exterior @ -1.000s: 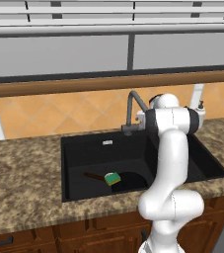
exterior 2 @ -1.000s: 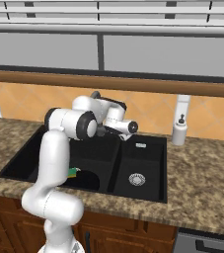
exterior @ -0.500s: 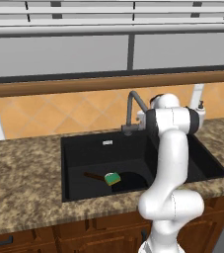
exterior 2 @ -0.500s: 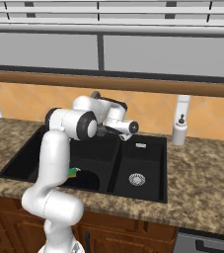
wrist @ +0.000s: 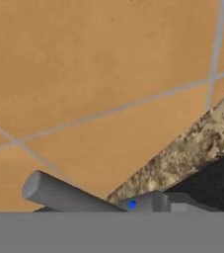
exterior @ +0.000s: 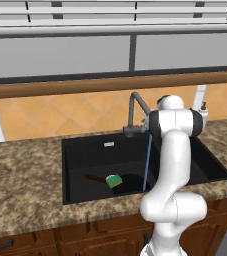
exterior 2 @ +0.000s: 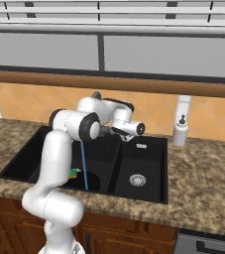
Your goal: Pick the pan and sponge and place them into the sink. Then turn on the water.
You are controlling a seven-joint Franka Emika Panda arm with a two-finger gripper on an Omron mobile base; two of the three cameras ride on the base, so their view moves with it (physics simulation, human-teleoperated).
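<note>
Sink (exterior: 85,152) holds one pan (exterior: 127,182), one sponge (exterior: 114,180) on it and one water (exterior: 147,162) stream falling vertically, all below the gripper (exterior 2: 126,133). Pan handle points left. Jaw state cannot be told.

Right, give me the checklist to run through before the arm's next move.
1. Pan in the left basin of the sink: ok.
2. Sponge in the sink, lying on the pan: ok.
3. Water running from the faucet into the left basin: ok.
4. Pincer clear of the faucet lever: cannot tell.
5. Soap dispenser upright on the counter, apart from the arm: ok.
</note>
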